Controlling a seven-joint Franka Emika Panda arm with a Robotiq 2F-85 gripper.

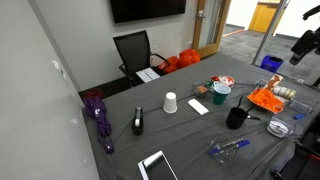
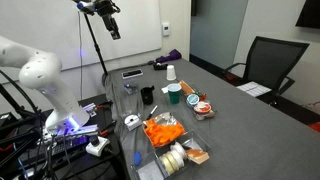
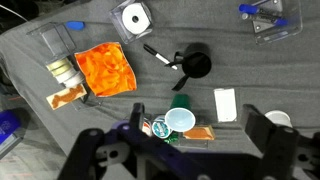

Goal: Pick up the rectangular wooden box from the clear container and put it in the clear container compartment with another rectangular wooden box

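Note:
The clear container lies at the left of the wrist view and holds orange stuff. Pale round tape rolls sit in a side compartment, with a brown piece in the compartment beside it. The container also shows in both exterior views, with tape rolls at its end. My gripper is open and empty, high above the table. Its fingers frame a teal cup.
On the grey table are a black mug, a white card, a tape roll, a small clear box with blue items, a white cup and a purple umbrella. A black chair stands behind.

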